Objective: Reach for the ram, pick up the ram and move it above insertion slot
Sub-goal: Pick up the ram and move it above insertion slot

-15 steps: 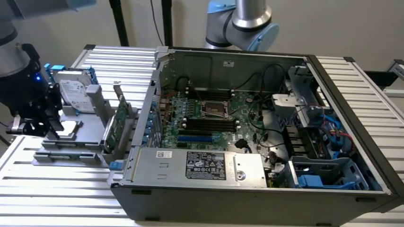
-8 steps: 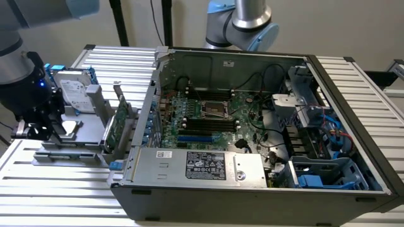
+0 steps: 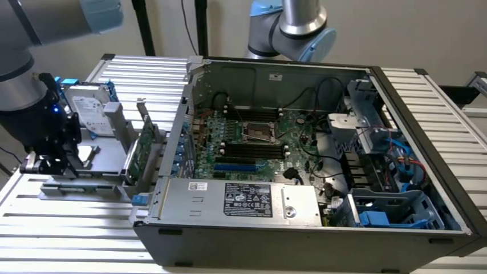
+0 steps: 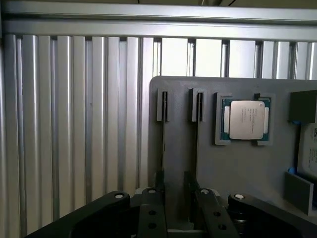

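Ext. view: gripper (image 3: 45,164) hangs over the holder (image 3: 99,157) by the worktop (image 3: 68,228) edge on the exterior view's left, well apart from the open case (image 3: 274,71) w/ its board slots (image 3: 255,149). Parts are racked upright, prob. so fingers can come down astride them. Wrist view adds the close detail: ram (image 4: 163,141) stands on edge in a slot near the holder's edge by the bare slats, twin strip (image 4: 197,141) just beside it, CPU (image 4: 245,119) next over. Fingers (image 4: 151,213) are spread, pinching nothing. Can't tell which strip they line up w/.
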